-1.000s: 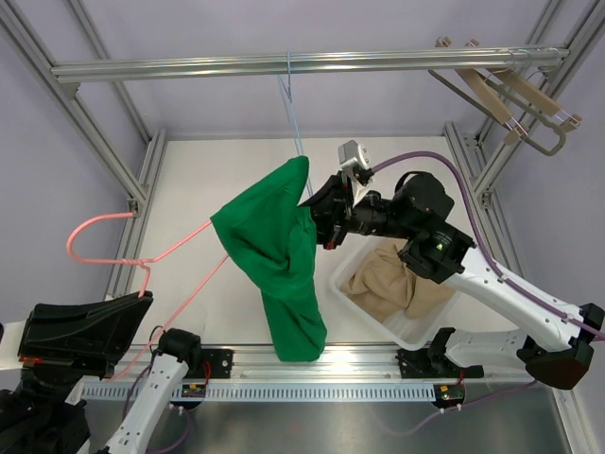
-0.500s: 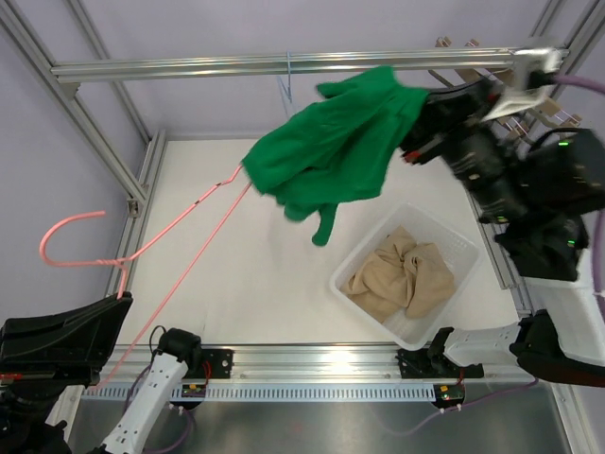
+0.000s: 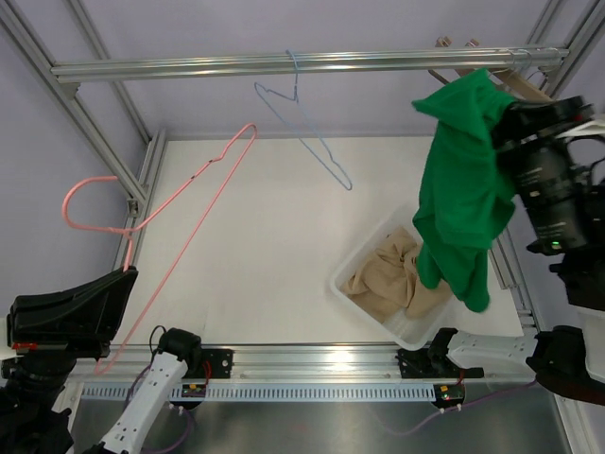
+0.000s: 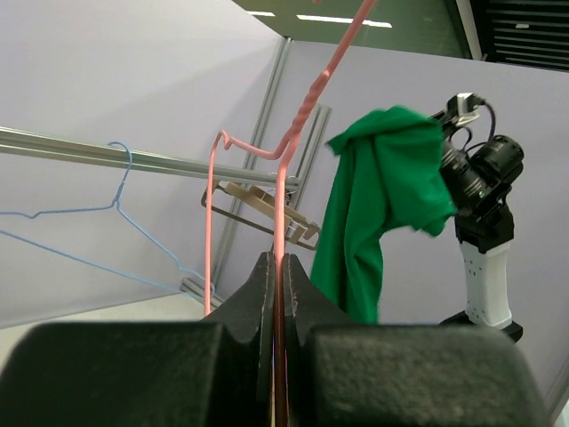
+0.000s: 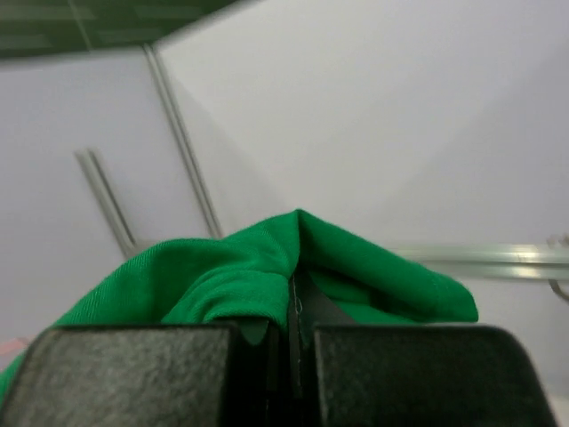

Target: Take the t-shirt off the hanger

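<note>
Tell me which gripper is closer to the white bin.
Right. The right gripper, shut on the green t-shirt, is raised by the far right side of the bin, the shirt dangling over it. The left gripper, clamping the pink hanger, is far off left.

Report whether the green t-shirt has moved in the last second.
Yes: the green t-shirt swung rightward, from left of the white plastic bin to hanging over its right side.
</note>
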You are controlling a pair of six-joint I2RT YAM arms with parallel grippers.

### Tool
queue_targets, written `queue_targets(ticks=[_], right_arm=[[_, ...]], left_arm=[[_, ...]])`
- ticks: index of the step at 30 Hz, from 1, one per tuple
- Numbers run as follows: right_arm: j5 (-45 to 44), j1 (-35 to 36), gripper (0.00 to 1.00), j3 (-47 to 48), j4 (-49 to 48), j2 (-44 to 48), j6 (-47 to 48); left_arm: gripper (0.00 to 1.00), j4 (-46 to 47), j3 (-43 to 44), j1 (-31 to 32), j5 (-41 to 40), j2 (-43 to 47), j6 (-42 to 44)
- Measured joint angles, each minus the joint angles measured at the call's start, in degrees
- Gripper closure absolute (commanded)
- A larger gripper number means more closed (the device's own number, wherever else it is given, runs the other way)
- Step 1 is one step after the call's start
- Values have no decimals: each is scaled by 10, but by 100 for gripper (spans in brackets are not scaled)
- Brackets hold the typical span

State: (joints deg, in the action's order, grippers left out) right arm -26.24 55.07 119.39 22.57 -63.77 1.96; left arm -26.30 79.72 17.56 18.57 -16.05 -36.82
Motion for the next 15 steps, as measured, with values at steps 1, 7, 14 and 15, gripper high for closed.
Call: queue_targets(ticks=[1, 7, 14, 15], right_arm=[[-14, 0, 100, -42, -3, 13, 4], [-104, -1, 100, -310, -3, 98, 11], [-168, -2, 100, -364, 21, 165, 24], [-173, -2, 100, -349, 21, 170, 29]], left_arm=[[100, 0, -1, 0, -2, -2, 2], [100, 2, -17, 0, -9, -6, 6], [100, 15, -43, 0, -9, -10, 3], [100, 18, -43, 0, -9, -12, 3]])
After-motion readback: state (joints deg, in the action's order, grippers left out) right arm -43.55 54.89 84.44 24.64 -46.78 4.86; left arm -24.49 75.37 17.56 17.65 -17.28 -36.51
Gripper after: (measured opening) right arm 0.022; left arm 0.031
